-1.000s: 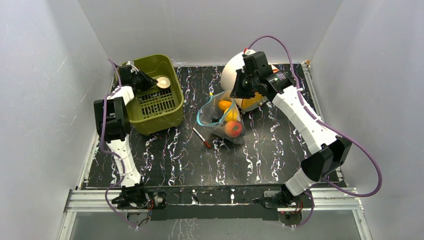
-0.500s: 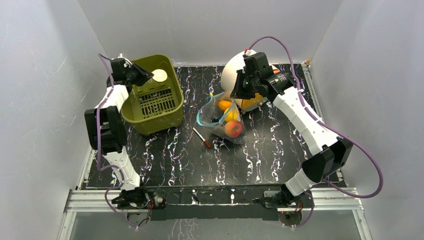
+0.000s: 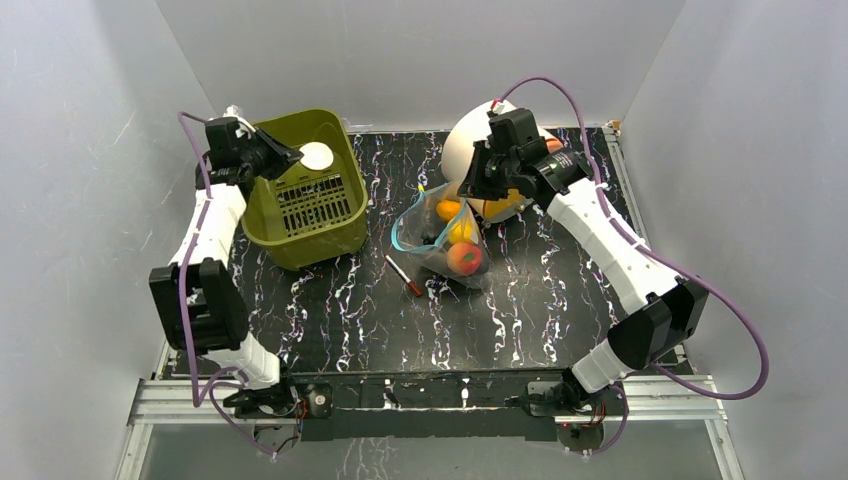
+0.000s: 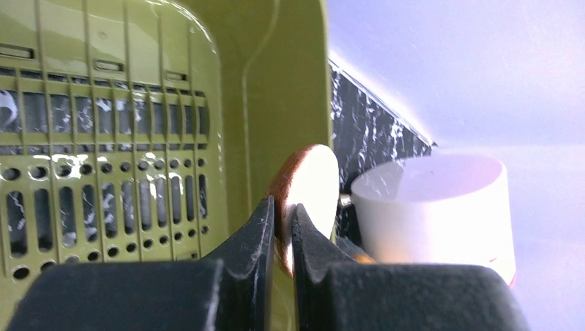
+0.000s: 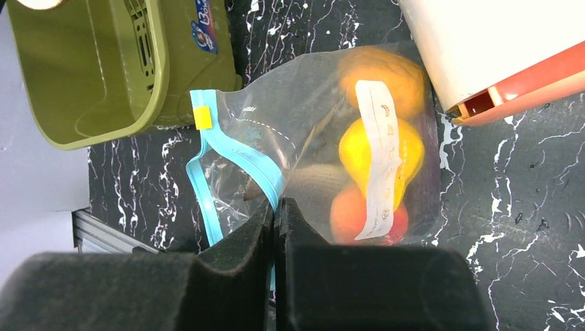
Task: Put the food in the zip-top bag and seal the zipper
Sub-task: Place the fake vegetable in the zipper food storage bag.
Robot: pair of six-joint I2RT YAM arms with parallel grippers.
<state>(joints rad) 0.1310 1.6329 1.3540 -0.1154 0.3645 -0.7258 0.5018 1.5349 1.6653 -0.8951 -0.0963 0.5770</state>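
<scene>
The black marbled desk (image 3: pixel 540 290) carried everything. On its far left stood the olive slotted basket (image 3: pixel 305 250), and at the far centre a white domed container (image 3: pixel 462 140) with an orange base.

Between them, near the middle of the desk, lay the zip-top bag (image 3: pixel 440 235), clear and crinkled, its mouth turned toward the basket and gaping. It looked limp and slippery; the film would likely buckle if pushed, so the firmer mouth edge seemed the better place to take hold.

The left end effector (image 4: pixel 283 221) hung over the basket's far side, clamped on the thin edge of a pale disc (image 4: pixel 310 179) with a brown rim, probably one more piece of toy food. The disc looked light and rigid, but with so narrow a hold it could pivot or slip.

The right end effector (image 5: pixel 276 210) held the edge of the bag's mouth pinched between its closed jaws.

Inside the bag sat an orange fruit (image 5: pixel 376 69), a yellow fruit (image 5: pixel 407 148) and a red peach (image 5: pixel 348 214), packed toward the closed end beside something dark I could not identify.

The teal zipper (image 5: pixel 238 162) bowed apart in a loop, unsealed, with a small yellow tab at one end.

A red-tipped pen (image 3: pixel 404 275) lay just beside the bag.
</scene>
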